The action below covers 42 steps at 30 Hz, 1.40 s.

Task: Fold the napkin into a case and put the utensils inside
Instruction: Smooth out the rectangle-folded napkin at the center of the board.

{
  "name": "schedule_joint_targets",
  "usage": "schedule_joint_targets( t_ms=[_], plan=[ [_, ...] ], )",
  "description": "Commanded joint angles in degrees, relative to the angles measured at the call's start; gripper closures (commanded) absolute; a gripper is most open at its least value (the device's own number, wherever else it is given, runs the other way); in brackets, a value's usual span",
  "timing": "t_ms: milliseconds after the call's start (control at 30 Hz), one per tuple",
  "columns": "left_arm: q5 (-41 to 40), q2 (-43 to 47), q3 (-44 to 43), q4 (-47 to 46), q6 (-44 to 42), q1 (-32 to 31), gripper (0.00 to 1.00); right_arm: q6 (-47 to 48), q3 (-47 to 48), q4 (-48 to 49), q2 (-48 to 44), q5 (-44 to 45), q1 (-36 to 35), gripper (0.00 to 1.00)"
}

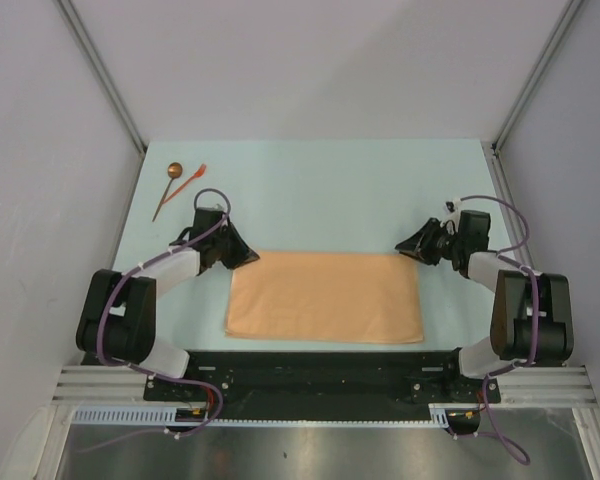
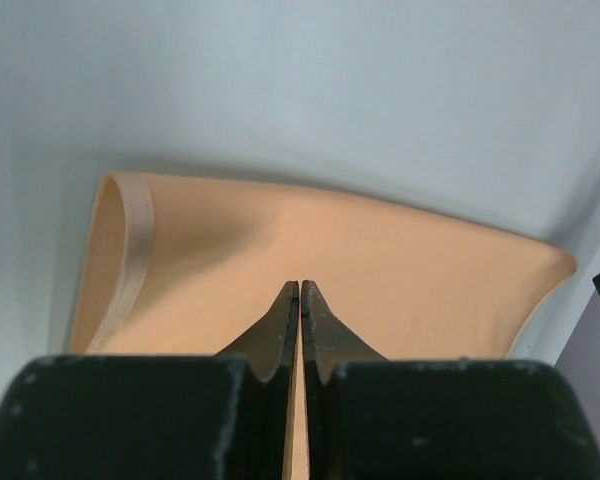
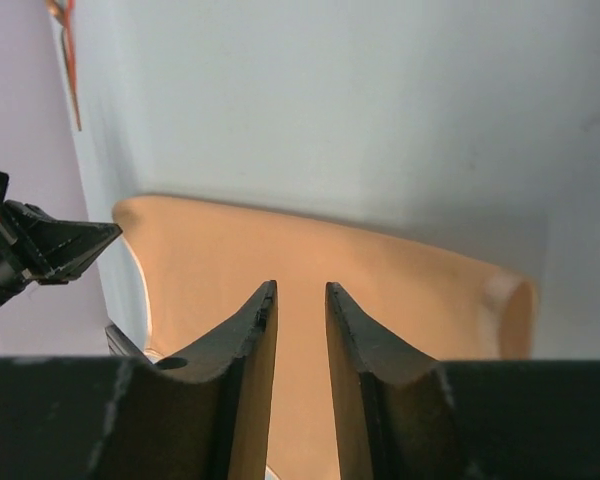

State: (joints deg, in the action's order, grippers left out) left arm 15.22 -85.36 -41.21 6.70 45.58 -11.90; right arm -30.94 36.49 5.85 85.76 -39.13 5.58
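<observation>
The tan-orange napkin (image 1: 325,297) lies on the table as a flat folded rectangle, also seen in the left wrist view (image 2: 410,270) and the right wrist view (image 3: 400,275). My left gripper (image 1: 250,257) hangs at its far left corner, jaws shut (image 2: 300,285) with nothing seen between them. My right gripper (image 1: 402,247) hovers just off the far right corner, jaws a little open (image 3: 300,287) and empty. The utensils lie at the far left of the table: a dark-handled spoon (image 1: 167,192) and an orange-red fork-like piece (image 1: 192,180). No case shape shows.
The pale blue table top (image 1: 330,190) ends at grey walls on both sides. A black base rail (image 1: 310,370) runs along the near edge in front of the napkin. The left gripper's tip (image 3: 75,245) shows in the right wrist view.
</observation>
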Motion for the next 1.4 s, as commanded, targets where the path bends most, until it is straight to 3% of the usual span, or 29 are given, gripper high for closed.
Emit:
schedule_joint_targets(
  t_ms=[0,400,700,1067,1167,1267,1367],
  plan=[
    [-1.3,-1.5,-3.3,1.3,0.6,2.3,0.99,-1.7,2.5,2.1,1.9,-1.7,-0.1,0.7],
    [-9.0,-8.2,-3.2,0.9,2.2,5.5,1.0,0.4,2.6,5.3,14.2,1.5,2.3,0.73],
    [-9.2,1.3,-3.7,3.2,0.6,5.3,0.99,1.5,6.8,-5.6,1.4,5.0,-2.2,0.69],
    [-9.8,-14.9,-11.2,11.4,2.1,6.2,1.0,3.8,2.1,-2.7,7.7,6.9,1.7,0.7],
    [-8.2,-14.9,-11.3,9.1,0.7,6.3,1.0,5.4,3.8,-4.6,9.5,10.0,0.8,0.69],
    [-10.4,-10.0,-10.6,7.6,-1.1,5.8,1.0,6.7,7.7,-9.2,7.4,13.5,-1.5,0.65],
    [-13.3,-4.0,-11.8,9.6,-3.5,4.6,0.93,6.9,12.2,-21.4,2.1,23.8,-3.4,0.43]
  ],
)
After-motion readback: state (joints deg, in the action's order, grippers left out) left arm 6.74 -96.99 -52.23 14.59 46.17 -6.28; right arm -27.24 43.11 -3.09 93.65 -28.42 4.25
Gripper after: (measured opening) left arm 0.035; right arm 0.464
